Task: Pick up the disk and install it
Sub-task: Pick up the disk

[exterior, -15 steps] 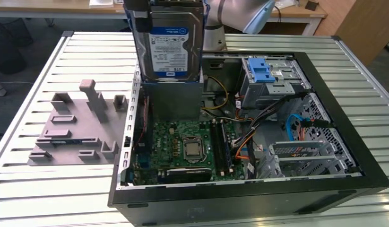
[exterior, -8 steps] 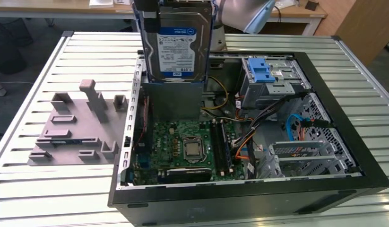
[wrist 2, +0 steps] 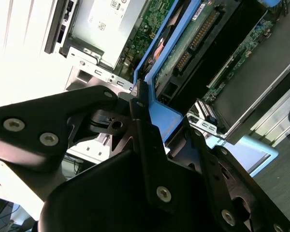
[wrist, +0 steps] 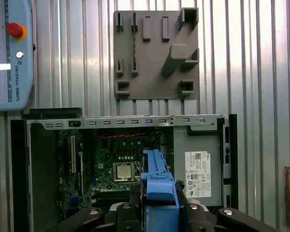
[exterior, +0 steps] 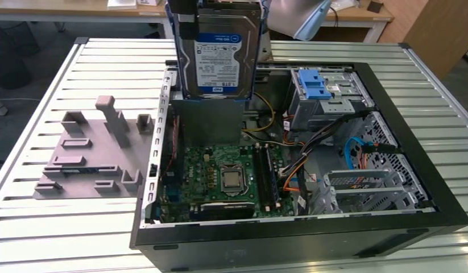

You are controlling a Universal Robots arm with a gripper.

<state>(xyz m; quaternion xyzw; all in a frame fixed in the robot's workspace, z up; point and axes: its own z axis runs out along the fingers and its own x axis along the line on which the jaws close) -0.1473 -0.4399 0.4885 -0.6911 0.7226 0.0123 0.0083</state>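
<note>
Overhead, disk (exterior: 217, 57) upright above open case (exterior: 294, 239); jaws seemingly gripping edge.

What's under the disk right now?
In the first wrist view, the disk, held in the claw, hangs over the open case: motherboard and CPU socket show below. The board strip directly beneath it is covered.

The disk (exterior: 218, 57), silver hard drive with white-and-blue label, framed by blue plastic carrier, standing upright, label facing the exterior view, held in the gripper (wrist 2: 137, 99), in the air above the open computer case (exterior: 294, 239)
</note>
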